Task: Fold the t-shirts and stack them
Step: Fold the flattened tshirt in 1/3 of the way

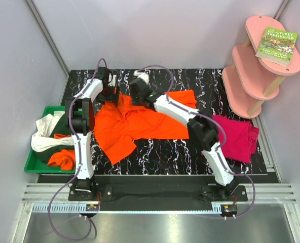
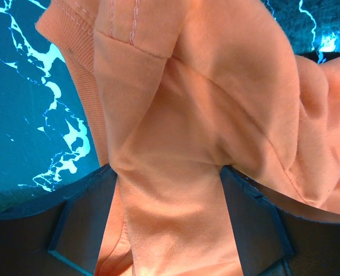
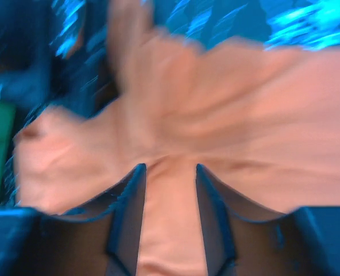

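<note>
We could snag the orange shirt [image 1: 140, 126] and pull it out of shape

The table [image 1: 180, 152] holds the orange shirt in the middle, spread out and wrinkled, not yet folded. The pink shirt [image 1: 236, 136] lies at the right side. Both sets of jaws are at the orange shirt's far edge. Our left jaws stand wide open with cloth in the gap. Our right jaws stand apart over cloth, but that view is blurred, so we cannot tell if they grip. If cloth catches on a jaw when we lift, we think the shirt will drag, bunch up and fold crooked.
</note>
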`<action>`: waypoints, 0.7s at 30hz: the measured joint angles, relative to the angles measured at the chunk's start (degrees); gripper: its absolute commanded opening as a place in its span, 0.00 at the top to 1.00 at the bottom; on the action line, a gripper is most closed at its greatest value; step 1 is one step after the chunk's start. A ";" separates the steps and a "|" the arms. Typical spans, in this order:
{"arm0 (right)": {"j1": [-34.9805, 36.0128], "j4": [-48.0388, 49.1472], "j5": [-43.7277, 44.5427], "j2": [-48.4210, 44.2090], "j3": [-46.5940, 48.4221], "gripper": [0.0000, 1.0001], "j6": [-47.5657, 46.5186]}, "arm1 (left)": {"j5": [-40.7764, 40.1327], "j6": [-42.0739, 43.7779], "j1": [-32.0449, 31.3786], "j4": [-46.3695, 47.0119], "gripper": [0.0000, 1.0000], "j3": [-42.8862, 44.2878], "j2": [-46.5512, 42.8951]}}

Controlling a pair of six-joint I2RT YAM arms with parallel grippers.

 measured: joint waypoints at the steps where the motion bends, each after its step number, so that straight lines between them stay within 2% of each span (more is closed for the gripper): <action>1: -1.53 0.20 0.61 -1.46 -1.40 0.64 -0.33 | -0.04 -0.02 0.02 0.00 0.20 0.00 0.00; 6: -12.33 -0.28 3.65 -5.99 -8.61 0.71 -0.31 | -0.55 -0.44 0.42 -0.02 0.20 0.00 0.00; 11: -22.03 -2.62 6.16 -5.09 -12.15 0.73 -0.66 | -1.20 -0.72 1.49 0.04 0.20 -0.11 0.00; 21: -22.75 -3.80 6.03 0.11 -11.80 0.73 -0.55 | -2.01 -0.85 1.77 0.13 0.20 -0.13 -0.02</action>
